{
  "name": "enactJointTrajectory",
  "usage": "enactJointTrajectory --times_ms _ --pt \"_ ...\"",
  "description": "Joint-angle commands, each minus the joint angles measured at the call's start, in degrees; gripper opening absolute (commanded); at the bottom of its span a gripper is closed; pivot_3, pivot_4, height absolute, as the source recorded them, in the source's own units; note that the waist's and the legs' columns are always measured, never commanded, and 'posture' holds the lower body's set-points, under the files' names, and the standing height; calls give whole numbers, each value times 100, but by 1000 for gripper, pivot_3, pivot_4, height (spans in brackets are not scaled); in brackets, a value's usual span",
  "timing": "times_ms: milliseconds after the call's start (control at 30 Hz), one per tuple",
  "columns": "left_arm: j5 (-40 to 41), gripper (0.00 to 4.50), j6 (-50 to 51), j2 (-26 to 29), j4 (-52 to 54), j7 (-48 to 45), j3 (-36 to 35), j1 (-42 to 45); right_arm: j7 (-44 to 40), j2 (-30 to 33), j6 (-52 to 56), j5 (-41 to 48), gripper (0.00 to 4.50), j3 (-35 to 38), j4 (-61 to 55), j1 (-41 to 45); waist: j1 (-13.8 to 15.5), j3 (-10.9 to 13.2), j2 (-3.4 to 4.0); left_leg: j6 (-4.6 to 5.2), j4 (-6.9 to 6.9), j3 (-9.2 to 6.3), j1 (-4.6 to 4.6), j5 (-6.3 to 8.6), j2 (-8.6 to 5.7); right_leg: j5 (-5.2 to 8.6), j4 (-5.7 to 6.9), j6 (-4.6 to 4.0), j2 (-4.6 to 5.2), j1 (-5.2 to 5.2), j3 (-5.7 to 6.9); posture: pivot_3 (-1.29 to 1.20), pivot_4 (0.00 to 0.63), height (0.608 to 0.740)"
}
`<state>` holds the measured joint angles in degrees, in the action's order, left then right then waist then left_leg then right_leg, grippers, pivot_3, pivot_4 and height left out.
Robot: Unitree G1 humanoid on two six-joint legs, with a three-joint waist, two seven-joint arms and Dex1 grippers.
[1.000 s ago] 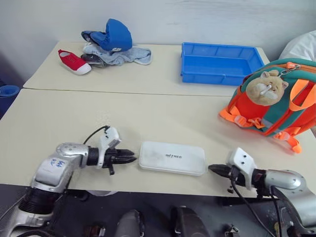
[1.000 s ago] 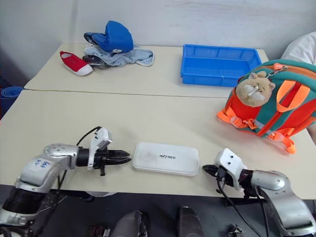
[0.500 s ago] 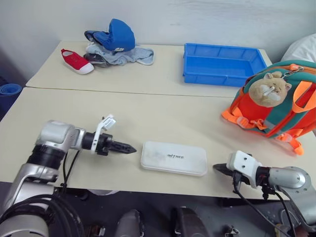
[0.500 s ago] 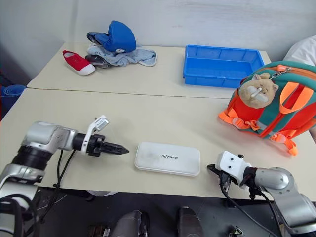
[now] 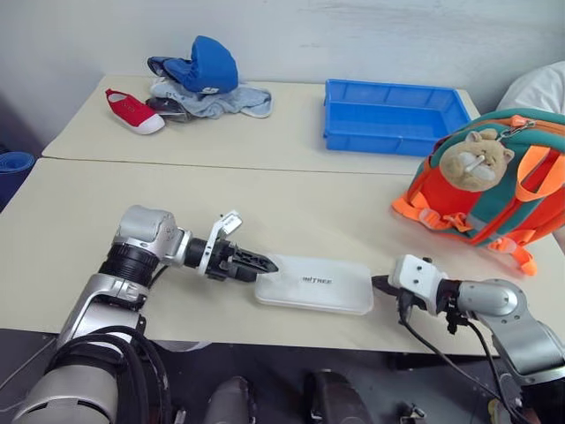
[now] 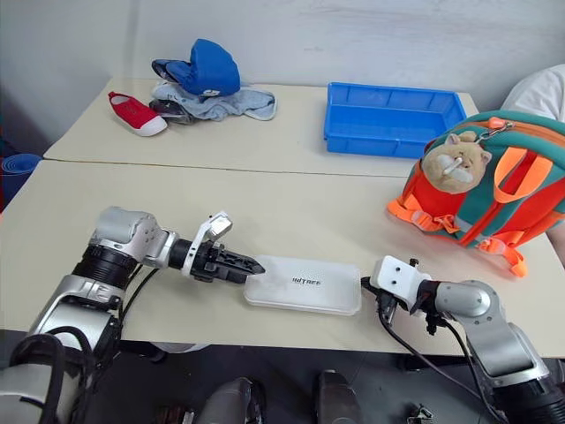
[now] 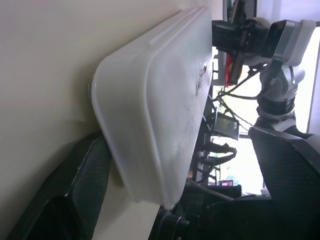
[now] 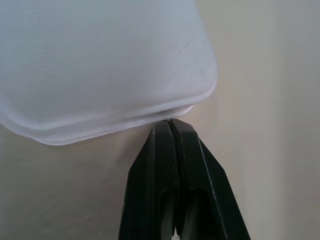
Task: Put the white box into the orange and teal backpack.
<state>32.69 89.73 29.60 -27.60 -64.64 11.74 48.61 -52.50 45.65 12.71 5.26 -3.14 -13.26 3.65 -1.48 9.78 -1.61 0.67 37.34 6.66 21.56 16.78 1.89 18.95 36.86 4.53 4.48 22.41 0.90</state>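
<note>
The white box [image 5: 313, 283] lies flat near the table's front edge, lettering up. My left gripper [image 5: 263, 263] is at the box's left end; in the left wrist view its fingers [image 7: 75, 200] stand open on either side of that end [image 7: 150, 125], one under it and one well clear above. At the box's right end, my right gripper [image 5: 380, 283] is shut with its tips touching the rim [image 8: 171, 124]. The orange and teal backpack [image 5: 481, 190] stands at the right with a beige cat charm [image 5: 477, 155] on its front, apart from both grippers.
A blue tray [image 5: 393, 115] sits at the back right of the far table. A pile of blue clothes [image 5: 203, 79] and a red shoe [image 5: 132, 110] lie at the back left. A seam [image 5: 221, 166] runs between the two tabletops.
My left gripper has moved right to the box's left end, rolled over and opened. My right gripper has crept up to the box's right end and stayed shut.
</note>
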Motion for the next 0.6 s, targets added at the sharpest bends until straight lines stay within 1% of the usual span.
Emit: enactJointTrajectory --times_ms 33,100,133,167,300,367,433,467,533,567,600 --pt "259 4488 208 -185 32 197 -297 -34 -115 -31 -130 -62 0 -240 -49 6 -4 0 0 0 0 0 0 0 0 0 0 0 0 0 0 0 150 740" --pt "378 4488 276 -200 73 236 -348 -39 -116 -64 -176 -62 0 -259 -56 29 -12 0 0 -2 -1 0 0 0 0 0 0 0 -1 1 0 0 150 740" --pt "420 4098 276 -204 76 265 -353 -43 -109 -85 -179 -54 0 -259 -59 37 -17 0 0 -4 -2 0 0 0 0 0 0 0 -2 2 0 0 150 740" --pt "439 3939 276 -225 119 292 -399 -60 -100 -97 -174 -61 0 -270 -68 41 -17 0 0 -8 -4 0 0 0 2 0 1 -1 -4 4 0 0 150 740" --pt "576 2658 277 -281 81 439 -616 -2 -64 -111 -146 -43 0 -216 -125 -68 -11 0 0 -14 -5 0 0 -2 6 2 4 -4 -7 6 2 0 150 740" --pt "756 2128 277 -235 69 408 -632 35 -58 -105 -124 13 0 -141 -177 -171 -6 0 0 -14 -4 1 0 -2 6 2 4 -4 -6 6 2 0 150 740" --pt "989 1501 277 -81 303 354 -550 -9 -34 -103 -174 82 0 -34 -261 -325 -4 0 -1 -15 -5 0 0 -2 5 2 3 -4 -6 6 2 0 150 740" --pt "1122 1303 277 12 430 328 -503 -43 -11 -135 -178 174 0 53 -310 -400 -1 1 -1 -15 -6 0 1 -2 5 2 3 -4 -6 6 2 0 150 740" --pt "1275 1271 277 95 674 361 -652 -147 6 -210 -147 466 0 312 -440 -590 -1 1 -2 -17 -10 -1 1 -1 6 3 1 -5 -6 7 2 0 150 740" --pt "1396 1271 277 189 756 312 -707 -185 71 -332 -82 759 0 587 -515 -740 -1 1 -2 -17 -11 -1 1 -1 5 3 2 -5 -5 6 2 0 150 740" --pt "1427 1271 245 247 882 286 -849 -247 183 -520 141 1235 0 988 -630 -960 3 1 -2 -17 -10 -1 1 -1 5 3 2 -5 -4 6 1 0 150 740"
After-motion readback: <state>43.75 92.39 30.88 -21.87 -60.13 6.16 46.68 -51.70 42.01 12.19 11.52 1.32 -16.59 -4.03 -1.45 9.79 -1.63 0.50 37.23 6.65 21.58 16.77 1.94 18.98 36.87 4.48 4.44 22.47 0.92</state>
